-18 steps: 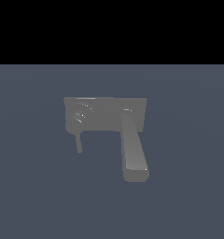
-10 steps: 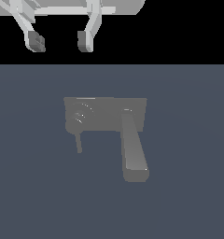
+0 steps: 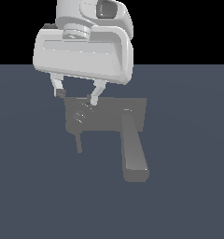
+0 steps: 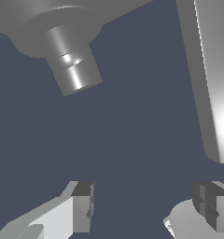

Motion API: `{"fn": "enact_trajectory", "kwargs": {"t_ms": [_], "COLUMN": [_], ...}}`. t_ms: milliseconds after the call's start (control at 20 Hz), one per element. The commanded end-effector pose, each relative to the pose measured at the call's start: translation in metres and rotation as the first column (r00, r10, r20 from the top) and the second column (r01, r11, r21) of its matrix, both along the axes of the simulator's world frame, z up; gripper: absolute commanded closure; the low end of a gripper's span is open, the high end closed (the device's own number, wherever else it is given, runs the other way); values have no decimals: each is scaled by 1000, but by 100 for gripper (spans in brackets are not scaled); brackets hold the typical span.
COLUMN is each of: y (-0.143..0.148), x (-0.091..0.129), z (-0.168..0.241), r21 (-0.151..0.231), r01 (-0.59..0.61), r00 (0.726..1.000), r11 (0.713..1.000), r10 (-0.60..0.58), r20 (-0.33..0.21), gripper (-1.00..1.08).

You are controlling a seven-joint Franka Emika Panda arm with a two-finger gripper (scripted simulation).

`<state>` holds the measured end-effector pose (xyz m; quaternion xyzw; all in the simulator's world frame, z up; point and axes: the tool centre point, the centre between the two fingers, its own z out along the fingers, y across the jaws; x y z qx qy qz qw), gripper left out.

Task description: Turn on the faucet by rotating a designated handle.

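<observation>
The faucet [image 3: 109, 114] is a matte grey box body lying on the dark floor. Its broad flat spout [image 3: 135, 151] runs toward the camera. The handle [image 3: 79, 142] is a thin dark rod sticking out from the body's end on the exterior view's left. My gripper [image 3: 76, 96] is open and empty, and its fingertips [image 3: 92, 99] hover just above that end of the body. In the wrist view the rounded hub with the handle [image 4: 75, 70] looks like a short stub. It lies ahead of my open gripper [image 4: 146, 207], apart from it. The spout [image 4: 214, 70] runs along one side.
The white hand body [image 3: 83, 49] fills the upper part of the exterior view and leaves the faucet's back edge mostly in view. Flat dark blue-grey floor [image 3: 188, 196] surrounds the faucet, with no other objects in view.
The gripper was out of view, then came in from the top of the exterior view. It has come down to just above the faucet body's handle end. The faucet has not moved.
</observation>
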<state>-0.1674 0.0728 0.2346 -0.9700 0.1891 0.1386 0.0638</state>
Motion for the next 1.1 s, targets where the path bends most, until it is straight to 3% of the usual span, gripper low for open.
{"fn": "enact_trajectory", "kwargs": {"t_ms": [0,50,100,150,200,250,300,350,400,450,500,550,600,650,700,750,800,850,900,1000,1050], "y": [-10,-30,-4,-10,-37,6,-8,52,14,1,23,60,-6,-31,0,20,6,-4,-6,-34,-37], "x": [-32,-21,36,32,44,28,28,46,53,54,77,60,102,103,69,57,105,103,70,48,45], "z": [-34,-56,-36,-30,-48,-48,-65,-60,-77,-93,-108,-95,-103,-93,-122,-132,-118,-109,-136,-156,-159], "r21": [9,6,36,44,30,16,-20,51,32,-14,8,28,19,14,-6,33,11,4,-31,-74,-98], "r01": [121,164,222,234,137,39,47,84,17,92,-2,-97,-7,49,82,53,126,151,117,215,213], "r00": [992,982,975,972,990,999,999,996,998,995,998,992,992,987,995,997,985,978,990,975,975], "r11": [993,986,974,971,990,999,999,995,999,996,1000,995,1000,999,997,998,992,988,993,974,972], "r10": [-121,-163,-221,-234,-137,-39,-47,-86,-18,-92,2,94,4,-51,-82,-55,-126,-151,-114,-211,-206], "r20": [-40,-91,-18,-2,7,13,5,35,57,41,63,88,126,151,65,58,121,143,89,65,78], "gripper": [-66,-66,16,16,-43,-43,-53,-35,-35,-66,-23,-23,15,15,-44,-66,21,21,-76,-70,-70]}}
